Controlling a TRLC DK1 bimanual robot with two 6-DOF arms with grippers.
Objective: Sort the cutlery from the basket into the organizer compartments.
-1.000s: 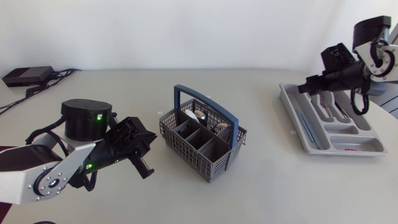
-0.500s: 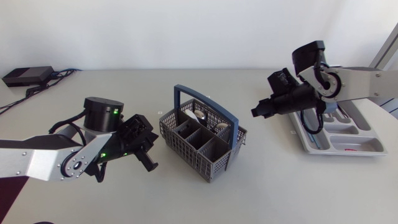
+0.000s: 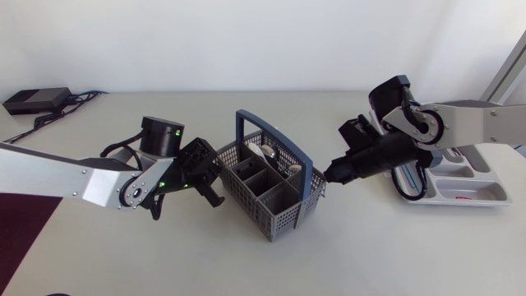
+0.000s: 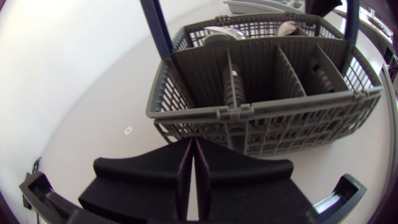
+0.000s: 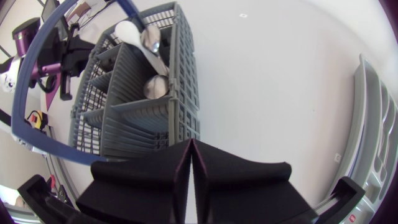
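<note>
Inspector: Claws first. State of each?

Operator: Left claw [image 3: 215,197] has its fingers pressed together with nothing between them. It sits just beside the basket [image 3: 271,205], at the basket's 9 o'clock. Right claw [image 3: 331,174] is likewise pressed together and empty, just beside the basket wall at 3 o'clock.

Inspector: Location of the cutlery?

Operator: Spoons [image 5: 152,38] stand in the basket's far compartments, around 12 to 1 o'clock in the head view. Their bowls are up and their handles are down among the dividers. One further bowl [image 5: 155,87] sits lower. The near compartments appear empty, as far as the left wrist view shows.

Inspector: Handling?

Operator: In my judgement they are stiff, light and smooth, so liable to slip or swivel in a broad-fingered pinch. The best hold is at the neck just under the bowl, the only part standing above the rim. Either claw must spread before it can take one.

Inspector: Edges and room?

Operator: The blue handle [image 3: 279,140] arches over the basket's middle and limits a straight descent. The dividers leave narrow slots. The basket looks light and might shift if nudged. At 3 o'clock the bench [image 3: 353,247] lies open between the basket and the organizer [image 3: 491,191], which is partly hidden behind the right arm.
</note>
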